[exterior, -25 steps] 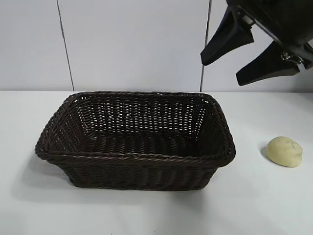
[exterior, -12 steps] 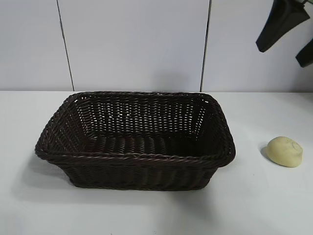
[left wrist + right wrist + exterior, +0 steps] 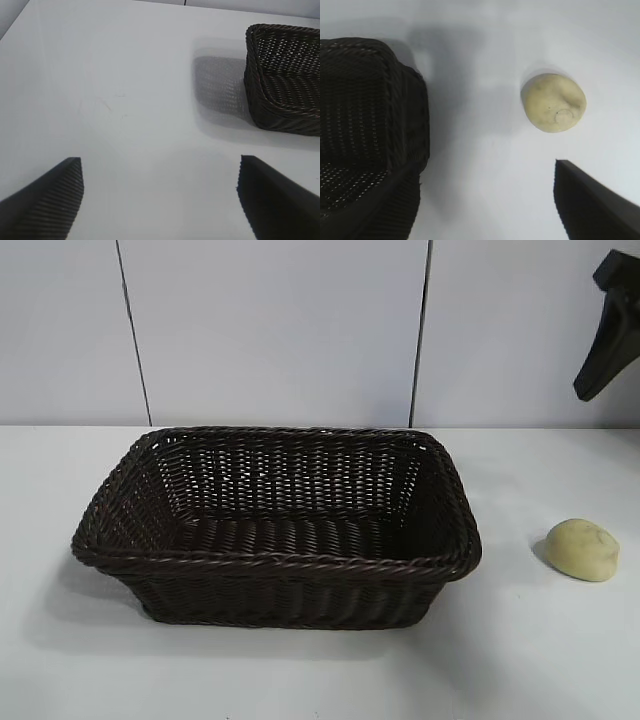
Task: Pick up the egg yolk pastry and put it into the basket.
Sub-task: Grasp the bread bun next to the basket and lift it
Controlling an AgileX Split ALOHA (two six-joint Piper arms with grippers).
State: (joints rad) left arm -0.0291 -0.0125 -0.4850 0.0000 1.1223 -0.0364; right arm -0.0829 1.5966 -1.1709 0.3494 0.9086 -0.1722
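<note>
Exterior view: the right claw (image 3: 612, 330) is seen high at the far right edge, only one dark finger showing against the pale wall, well above the white surface (image 3: 300, 680). From the right wrist view its two fingers are seen spread wide apart with nothing between them; one finger overlaps the basket's rim, the other lies near the egg yolk pastry (image 3: 553, 102) without touching it. The egg yolk pastry, a small pale yellow dome with a faint crease, is set on the surface to the right of the basket (image 3: 275, 530), apart from it and outside it. The basket, a large dark brown woven rectangle with flaring sides and a braided rim, is placed at the middle of the surface and holds nothing. From the left wrist view the left claw (image 3: 160, 195) is seen with its fingers wide apart and empty, above bare surface, with one corner of the basket farther off.
</note>
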